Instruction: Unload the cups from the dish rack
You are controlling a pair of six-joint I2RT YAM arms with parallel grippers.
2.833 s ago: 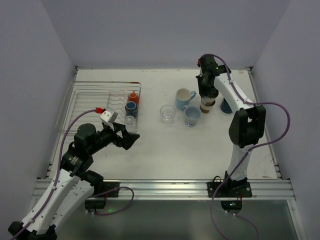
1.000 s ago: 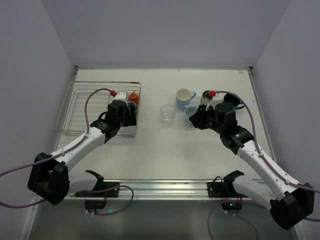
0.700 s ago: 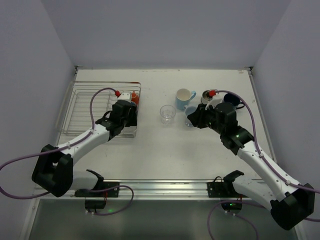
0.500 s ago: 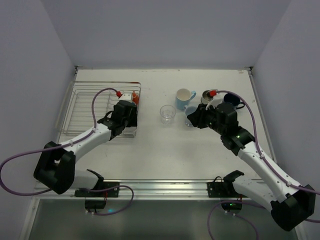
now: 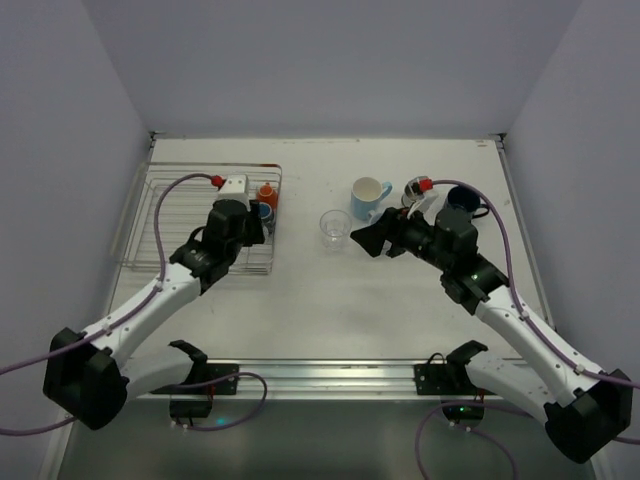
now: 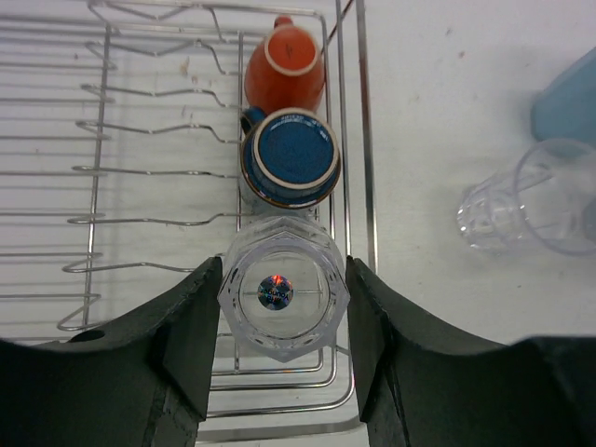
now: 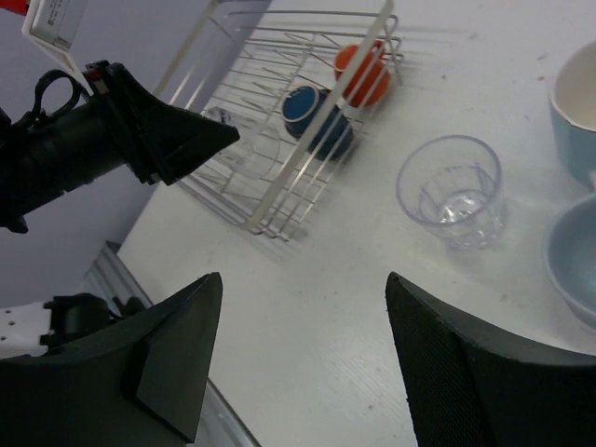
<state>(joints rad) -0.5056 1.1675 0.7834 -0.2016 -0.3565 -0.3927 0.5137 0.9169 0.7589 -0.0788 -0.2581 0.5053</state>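
1. Cups in the dish rack (image 5: pixel 160 212): three are in it, lined up along its right-hand edge. An orange mug (image 6: pixel 287 63) sits at the far end and a navy mug (image 6: pixel 291 156) is just beside it. An upturned glass (image 6: pixel 282 312) is nearest the arms and appears to stand mouth down on the wires.
2. Cups out of the rack: five stand on the table (image 5: pixel 320 300) to the right of it. They are a second glass (image 5: pixel 335 228), a light blue mug (image 5: pixel 368 197), a grey-blue cup (image 7: pixel 570 256), a metal tumbler (image 5: pixel 412 190) and a dark mug (image 5: pixel 468 198). The dark mug is partly hidden behind the right arm.
3. Progress, in my judgement: more than half done, with three cups left to move. The upturned glass looks to be the one now in hand.
4. Left gripper (image 6: pixel 284 279): the arm reaches over the middle of the rack's right-hand edge with the wrist tilted. The fingers (image 6: pixel 196 326) are clamped on opposite sides of the upturned glass, pads against its wall. I cannot tell whether the glass has cleared the wires.
5. Right gripper (image 7: pixel 303 279): the arm stretches high over the table, aimed leftward at the rack. Its jaws stand wide apart with nothing between them. It is near the second glass and the grey-blue cup and touches neither (as far as I can see).
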